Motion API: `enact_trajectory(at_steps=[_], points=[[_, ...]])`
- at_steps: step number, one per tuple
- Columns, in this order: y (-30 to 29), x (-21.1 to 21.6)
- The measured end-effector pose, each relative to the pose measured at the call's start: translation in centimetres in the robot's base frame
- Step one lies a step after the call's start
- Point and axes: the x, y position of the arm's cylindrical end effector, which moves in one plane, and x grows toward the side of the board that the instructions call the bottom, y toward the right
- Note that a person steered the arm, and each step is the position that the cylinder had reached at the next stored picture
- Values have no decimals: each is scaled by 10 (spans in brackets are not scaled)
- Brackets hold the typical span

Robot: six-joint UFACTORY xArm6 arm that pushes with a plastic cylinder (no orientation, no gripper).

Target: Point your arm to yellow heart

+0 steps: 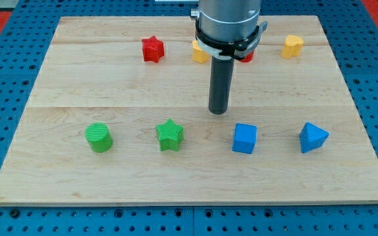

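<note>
Wooden surface point(77, 85) carried everything. No claw showed, so its state could not be told; my tip point(218, 111) stood mid-board, behind and to the left of the blue cube point(245, 138). Yellow heart point(293, 46) lay well apart, at the view's top right.

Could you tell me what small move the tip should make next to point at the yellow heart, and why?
Probably slide my tip toward the view's upper right: the yellow heart sits near the board's top edge, right of the tip, with bare wood between them.
</note>
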Motion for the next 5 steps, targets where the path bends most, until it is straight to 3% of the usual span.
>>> enact_trajectory(at_steps=[1,2,3,5], points=[[2,1],[45,-5],[70,-36],[192,-108]])
